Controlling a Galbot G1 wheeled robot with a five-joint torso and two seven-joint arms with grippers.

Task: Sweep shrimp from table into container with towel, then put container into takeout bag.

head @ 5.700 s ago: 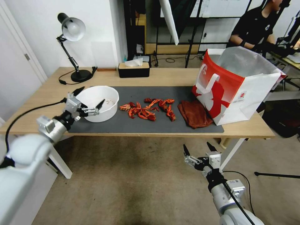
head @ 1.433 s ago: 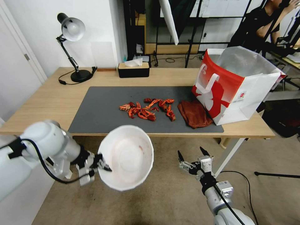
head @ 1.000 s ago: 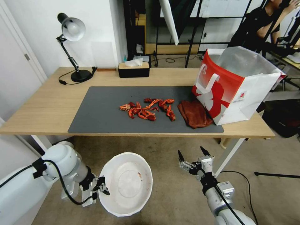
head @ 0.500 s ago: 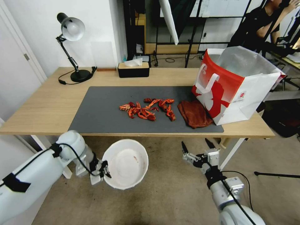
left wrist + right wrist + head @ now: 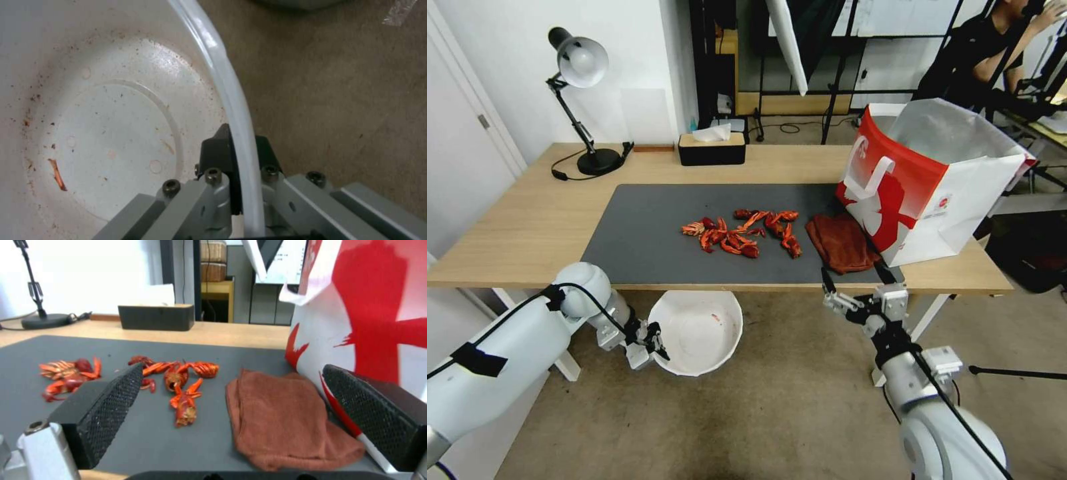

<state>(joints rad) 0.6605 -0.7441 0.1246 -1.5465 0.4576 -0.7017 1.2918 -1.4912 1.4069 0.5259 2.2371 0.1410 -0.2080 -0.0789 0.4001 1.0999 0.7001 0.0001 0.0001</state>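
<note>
My left gripper (image 5: 654, 339) is shut on the rim of the white container (image 5: 700, 330), holding it below the table's front edge (image 5: 727, 288), under the shrimp. In the left wrist view the fingers (image 5: 231, 156) pinch the container (image 5: 111, 126) rim. Red-orange shrimp (image 5: 740, 233) lie in a loose pile on the dark mat (image 5: 647, 233). The rust-red towel (image 5: 842, 241) lies right of them, against the red and white takeout bag (image 5: 927, 180). My right gripper (image 5: 857, 283) is open at the table's front edge, facing the towel (image 5: 280, 413) and shrimp (image 5: 178, 383).
A desk lamp (image 5: 584, 100) stands at the back left of the table and a black tissue box (image 5: 712, 148) at the back middle. White table legs (image 5: 924, 317) stand near my right arm. Carpet floor lies below.
The left gripper has carried the container from the mat down off the table and now under the front edge. The right gripper has risen to the table edge.
</note>
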